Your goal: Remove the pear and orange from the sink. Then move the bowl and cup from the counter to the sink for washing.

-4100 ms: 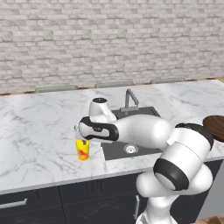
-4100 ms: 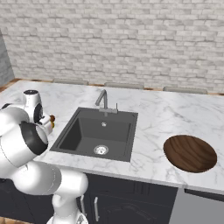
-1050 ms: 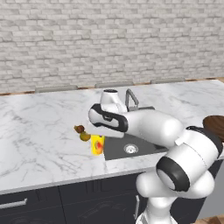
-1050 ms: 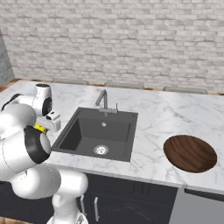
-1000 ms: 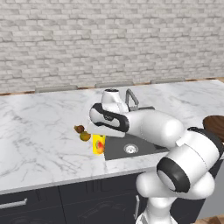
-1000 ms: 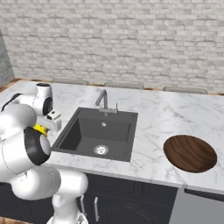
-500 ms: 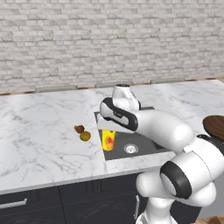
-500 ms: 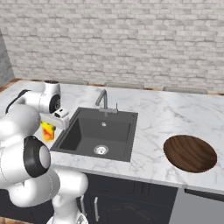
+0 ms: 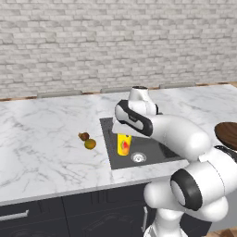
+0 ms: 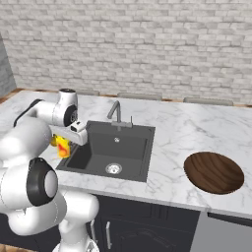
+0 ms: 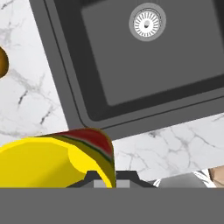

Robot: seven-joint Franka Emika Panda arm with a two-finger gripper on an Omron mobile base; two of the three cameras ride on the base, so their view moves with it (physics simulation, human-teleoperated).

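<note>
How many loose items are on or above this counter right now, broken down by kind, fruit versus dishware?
Fruit: 2, the pear and the orange, both on the counter left of the sink.
Dishware: 2, the cup held in the gripper over the sink, and the bowl on the counter to its right.
Total: 4

arm: rises from the base, bends at the elbow, reaches forward and left over the left edge of the sink (image 9: 152, 152)
wrist: turned downward, hand pointing at the sink's left rim
gripper (image 9: 123, 137): jaws closed on the rim of the cup (image 9: 123, 144), hanging upright below
fingertips (image 11: 92, 178): dark, pinching the cup wall at the bottom of the hand view
height: lifted above the sink
</note>
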